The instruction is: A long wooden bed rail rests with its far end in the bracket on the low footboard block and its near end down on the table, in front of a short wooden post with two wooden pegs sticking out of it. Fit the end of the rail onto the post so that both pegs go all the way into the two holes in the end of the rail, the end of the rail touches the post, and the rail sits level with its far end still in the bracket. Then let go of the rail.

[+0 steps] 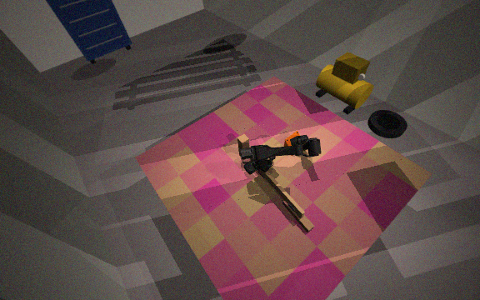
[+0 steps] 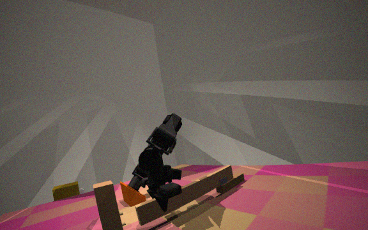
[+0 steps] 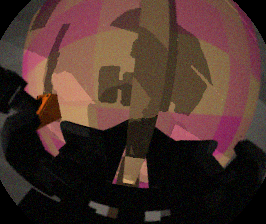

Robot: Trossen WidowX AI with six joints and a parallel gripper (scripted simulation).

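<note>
The tool grips the rail above a pink-and-tan checkered surface in a dim, seemingly grey room.

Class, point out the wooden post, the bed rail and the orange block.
Wooden post (image 2: 108, 204): exterior view, broad face.
Bed rail (image 2: 197, 189): exterior view, long side.
Orange block (image 2: 131, 195): exterior view, front face.

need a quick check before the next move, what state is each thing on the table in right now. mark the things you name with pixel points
black gripper (image 1: 253, 167) (image 2: 166, 207) (image 3: 137, 123): shut on the long wooden bed rail
long wooden bed rail (image 1: 277, 189) (image 2: 190, 193) (image 3: 156, 65): held near its post end, that end short of the post
short wooden post (image 1: 243, 141) (image 2: 107, 204): upright
two wooden pegs (image 2: 122, 214): exposed, not in the rail
low wooden footboard block (image 2: 232, 183): at the rail's far end
</note>
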